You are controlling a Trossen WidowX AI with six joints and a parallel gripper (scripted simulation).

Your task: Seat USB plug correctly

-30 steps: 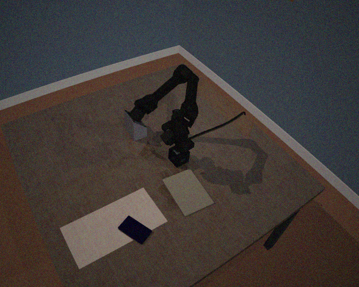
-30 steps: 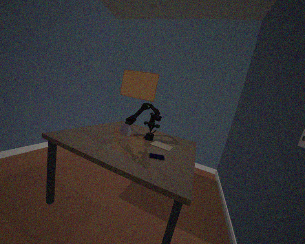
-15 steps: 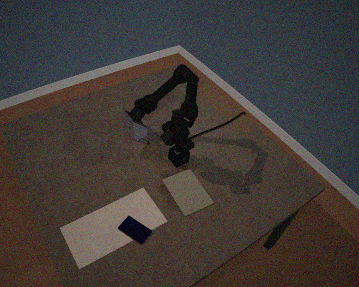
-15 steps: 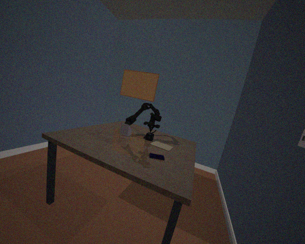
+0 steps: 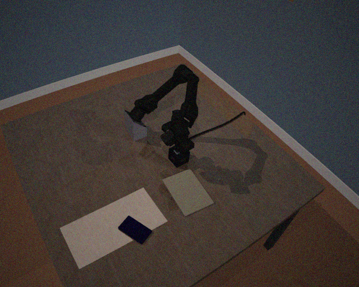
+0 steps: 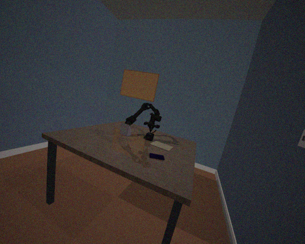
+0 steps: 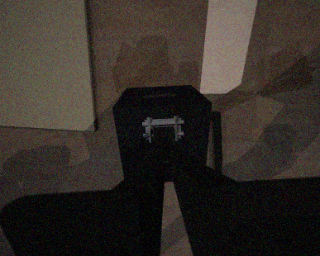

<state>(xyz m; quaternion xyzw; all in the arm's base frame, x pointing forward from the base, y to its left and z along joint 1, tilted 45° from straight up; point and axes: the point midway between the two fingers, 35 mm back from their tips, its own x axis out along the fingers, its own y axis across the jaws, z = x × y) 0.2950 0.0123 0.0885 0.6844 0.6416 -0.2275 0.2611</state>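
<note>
The black power cube [image 5: 178, 159] [image 6: 149, 137] [image 7: 131, 120] stands upright on the table. On its top the socket's light metal outline [image 7: 163, 122] shows in the wrist view, with a dark shape inside it. My gripper [image 5: 177, 149] [image 6: 150, 131] [image 7: 165, 153] points down over the cube top, its fingers nearly together on the USB plug. The plug is black against black and mostly hidden by the fingers, so its depth and which way round it sits cannot be told. A dark cable [image 5: 222, 124] runs from behind the gripper toward the table's far edge.
A pale green pad [image 5: 188, 192] [image 6: 161, 145] [image 7: 39, 66] lies close beside the cube. A white sheet [image 5: 96, 228] [image 7: 226, 45] and a dark blue box [image 5: 134, 229] [image 6: 156, 156] lie farther off. A grey block [image 5: 139, 132] [image 6: 125, 130] stands under the arm's base.
</note>
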